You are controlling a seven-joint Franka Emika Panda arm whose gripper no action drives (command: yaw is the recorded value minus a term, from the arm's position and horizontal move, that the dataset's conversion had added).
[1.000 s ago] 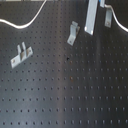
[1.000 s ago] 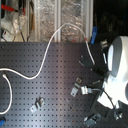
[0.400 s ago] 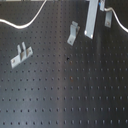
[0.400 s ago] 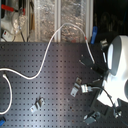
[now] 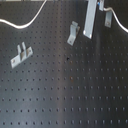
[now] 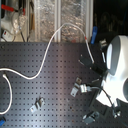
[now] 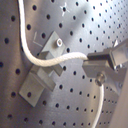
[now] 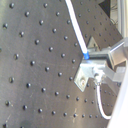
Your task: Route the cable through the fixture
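The white cable (image 7: 54, 61) runs across in front of a grey metal fixture bracket (image 7: 42, 75) in the first wrist view; whether they touch cannot be told. My gripper (image 7: 94, 64) is shut on the cable just beside that bracket, and the cable hangs on past the jaws. The second wrist view shows the cable (image 8: 77, 29) coming down into the gripper (image 8: 92, 64). In the second exterior view the long cable (image 6: 46, 55) loops over the board from that second exterior view's left. In the first exterior view the fingers (image 5: 90, 19) hang next to a bracket (image 5: 73, 33).
A black perforated board (image 5: 70, 90) carries everything. Another bracket (image 5: 21, 55) stands at the first exterior view's left. The second exterior view shows more brackets (image 6: 37, 105) on the board, the white robot arm (image 6: 117, 62) at its right, and clutter behind the board.
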